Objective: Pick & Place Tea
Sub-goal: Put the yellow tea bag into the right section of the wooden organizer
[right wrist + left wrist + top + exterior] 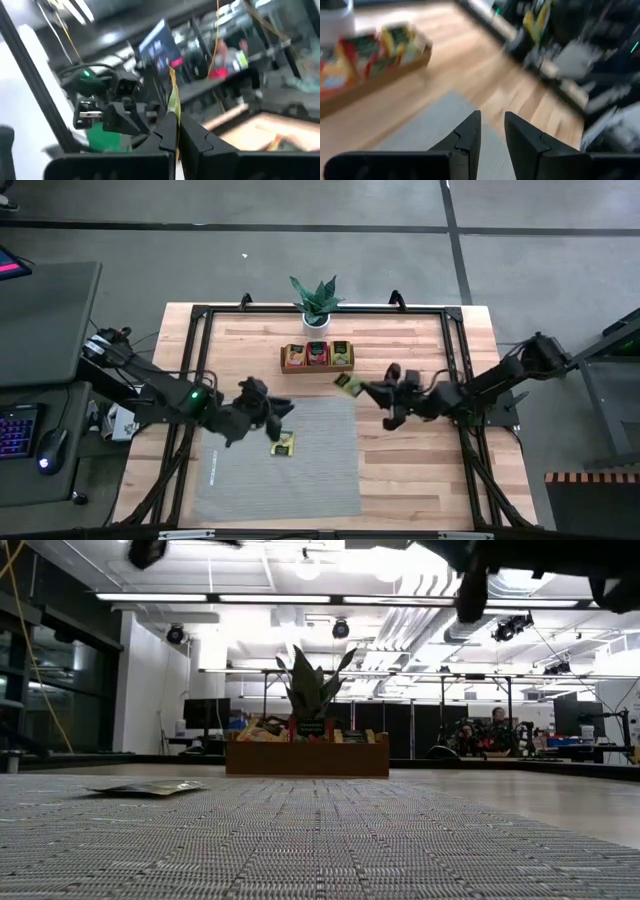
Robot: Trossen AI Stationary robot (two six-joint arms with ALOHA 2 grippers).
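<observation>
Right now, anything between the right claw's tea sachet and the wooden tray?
Nothing visible. The right claw holds a yellow-green sachet just short of the tray, only bare tabletop between them.

I count two dark six-joint arms over the table, so two grippers: the left gripper [283, 408] and the right gripper [363, 390].

Loose tea sachets, I count two. One flat yellow sachet with dark label marks [283, 445] lies on the grey ribbed mat [300, 480], just below the left gripper's tips. One flat yellow-green sachet [347, 384] is pinched at the right gripper's tips.

One brown wooden tray [317, 365] with three compartments sits beyond both grippers; how many sachets stand packed in it I cannot tell.

One grey mat. One green potted plant in a white pot [317, 302] behind the tray.
</observation>
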